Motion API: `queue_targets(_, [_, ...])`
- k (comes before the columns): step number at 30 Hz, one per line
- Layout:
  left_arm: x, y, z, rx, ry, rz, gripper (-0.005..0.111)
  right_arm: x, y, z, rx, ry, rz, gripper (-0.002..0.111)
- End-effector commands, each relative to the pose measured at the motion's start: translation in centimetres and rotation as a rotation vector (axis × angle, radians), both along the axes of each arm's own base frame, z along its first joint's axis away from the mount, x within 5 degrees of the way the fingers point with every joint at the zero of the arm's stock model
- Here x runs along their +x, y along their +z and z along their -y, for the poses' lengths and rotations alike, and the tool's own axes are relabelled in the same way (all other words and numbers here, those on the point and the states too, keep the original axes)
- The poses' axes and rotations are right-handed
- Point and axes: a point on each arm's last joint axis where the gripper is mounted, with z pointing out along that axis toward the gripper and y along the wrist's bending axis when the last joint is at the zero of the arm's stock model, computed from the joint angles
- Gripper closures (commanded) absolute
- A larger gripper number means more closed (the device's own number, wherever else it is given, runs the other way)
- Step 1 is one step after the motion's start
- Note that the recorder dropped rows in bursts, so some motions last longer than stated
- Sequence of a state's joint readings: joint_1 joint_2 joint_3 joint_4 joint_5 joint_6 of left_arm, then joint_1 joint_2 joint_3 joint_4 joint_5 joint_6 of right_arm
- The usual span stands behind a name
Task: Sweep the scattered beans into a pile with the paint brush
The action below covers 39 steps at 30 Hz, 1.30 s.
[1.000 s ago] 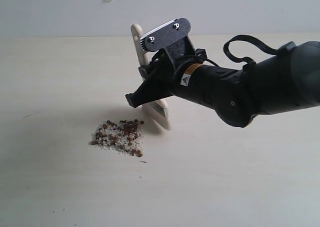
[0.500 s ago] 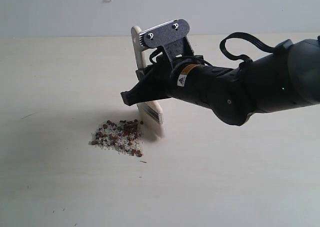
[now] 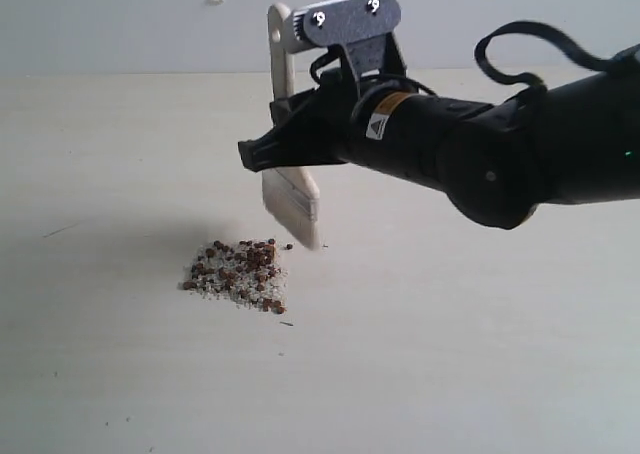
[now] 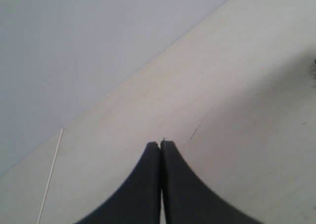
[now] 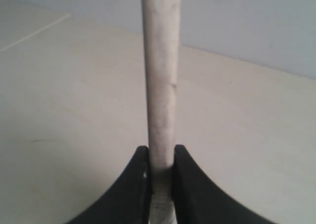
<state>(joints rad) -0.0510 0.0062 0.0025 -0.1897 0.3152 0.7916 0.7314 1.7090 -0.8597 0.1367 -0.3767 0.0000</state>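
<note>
The reddish-brown beans [image 3: 240,272] lie bunched in one patch on the pale table, mixed with white crumbs. My right gripper [image 3: 262,154] is shut on the paint brush [image 3: 290,189], which hangs upright in the air with its off-white bristles just above and to the right of the patch, clear of the table. In the right wrist view the cream handle [image 5: 160,76] stands up between the fingers of that gripper [image 5: 161,152]. My left gripper [image 4: 160,145] is shut with nothing in it, over bare table; it does not show in the exterior view.
The light wooden table [image 3: 450,354] stretches all round the patch, ending at a grey wall [image 3: 120,24] at the back. A thin dark scratch [image 3: 60,230] marks the surface at left. The right arm's black body [image 3: 500,154] spans the right half of the view.
The right gripper has lifted the brush off the table beside the bean patch and shifted it slightly left. The beans have stayed in place.
</note>
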Motion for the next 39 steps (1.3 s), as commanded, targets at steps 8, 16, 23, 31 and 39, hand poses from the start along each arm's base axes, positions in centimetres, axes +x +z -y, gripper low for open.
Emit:
queue_targets(8, [0.0, 0.2, 0.0, -0.018, 0.004, 0.015, 0.107, -0.4, 5.1, 6.1, -0.036, -0.115, -0.141, 0.108])
queue_targets(16, [0.0, 0.2, 0.0, -0.018, 0.004, 0.015, 0.107, 0.9, 4.7, 12.1, -0.098, -0.124, -0.35, 0.108])
queue_targets(23, [0.0, 0.2, 0.0, -0.018, 0.004, 0.015, 0.107, 0.8, 5.0, 16.3, -0.393, -0.324, -0.584, 0.108])
queue_targets(31, [0.0, 0.2, 0.0, -0.018, 0.004, 0.015, 0.107, 1.8, 6.4, 13.0, -0.112, -0.146, -0.45, 0.108])
queue_targets(39, [0.0, 0.2, 0.0, -0.018, 0.004, 0.015, 0.107, 2.2, 2.3, 5.7, -0.098, -0.128, -0.22, 0.108])
